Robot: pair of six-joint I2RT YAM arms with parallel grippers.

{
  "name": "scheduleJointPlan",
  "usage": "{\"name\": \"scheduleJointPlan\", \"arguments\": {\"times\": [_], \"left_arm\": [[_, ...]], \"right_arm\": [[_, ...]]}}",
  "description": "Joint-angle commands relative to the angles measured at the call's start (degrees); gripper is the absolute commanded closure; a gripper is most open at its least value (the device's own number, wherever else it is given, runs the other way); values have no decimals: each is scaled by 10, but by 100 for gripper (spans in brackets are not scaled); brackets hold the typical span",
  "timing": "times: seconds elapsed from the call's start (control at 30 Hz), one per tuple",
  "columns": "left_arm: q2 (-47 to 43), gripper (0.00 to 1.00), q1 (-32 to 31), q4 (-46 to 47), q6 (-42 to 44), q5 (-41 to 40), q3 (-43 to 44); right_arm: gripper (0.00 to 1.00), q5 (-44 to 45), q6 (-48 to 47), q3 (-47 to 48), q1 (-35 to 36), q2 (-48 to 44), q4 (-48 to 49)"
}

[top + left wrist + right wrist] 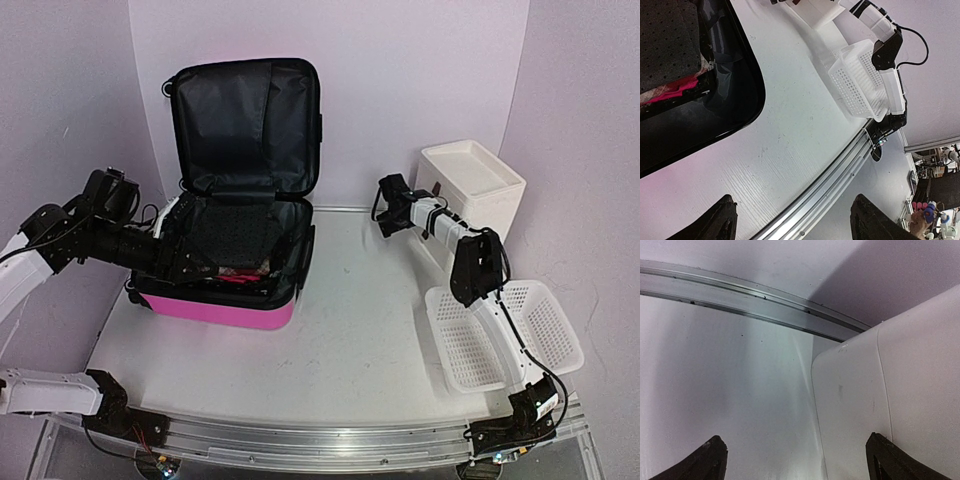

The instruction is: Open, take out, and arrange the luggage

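The luggage point(222, 308), a hot-pink hard-shell suitcase, lies open at the table's left with its black-lined lid point(245, 115) standing upright. Inside lie a dark perforated fabric item point(665, 40) and something pink point(677, 89). My left gripper point(200, 268) is over the suitcase's front left part, open with nothing between its fingers point(720, 222). In the left wrist view the gripper point(797, 225) frames bare table and rail. My right gripper point(383, 205) hangs open beside the white drawer stack point(470, 185). Nothing sits between its fingertips point(710, 460), and the gripper point(800, 462) faces the stack's side point(890, 390).
A white mesh basket point(505, 335) sits at the right front, under the right arm, and shows in the left wrist view as well point(860, 80). A straight aluminium rail point(320, 440) runs along the near table edge. White walls close in the back and sides.
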Motion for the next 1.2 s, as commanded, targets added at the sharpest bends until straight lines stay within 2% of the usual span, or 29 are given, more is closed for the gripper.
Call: {"name": "scheduleJointPlan", "arguments": {"times": [0.0,0.07,0.23,0.33,0.4,0.5,0.63,0.77,0.93,1.03,1.17], "left_arm": [[4,22,-1,11,-7,6,32],[6,22,-1,13,-1,-1,33],[23,21,-1,13,16,-36,47],[27,21,-1,26,16,-49,51],[25,21,-1,40,14,-52,46],[28,21,0,51,15,-51,42],[34,21,-1,60,17,-38,30],[24,21,0,93,9,-36,-2],[26,21,-1,129,0,-19,-33],[23,21,-1,135,0,-12,-41],[2,21,-1,135,0,-9,-53]], "right_arm": [[2,-2,-33,23,1,-34,4],[2,-39,-45,-22,32,-100,-17],[2,-216,-31,-166,121,-301,-108],[2,-341,44,-311,152,-425,-132],[2,-380,117,-407,160,-496,-136],[2,-347,174,-522,173,-581,-190],[2,-271,220,-629,175,-659,-332],[2,-262,264,-713,175,-737,-418],[2,-354,325,-810,185,-791,-389],[2,-337,364,-836,218,-802,-351],[19,-322,419,-865,230,-809,-274]]}}
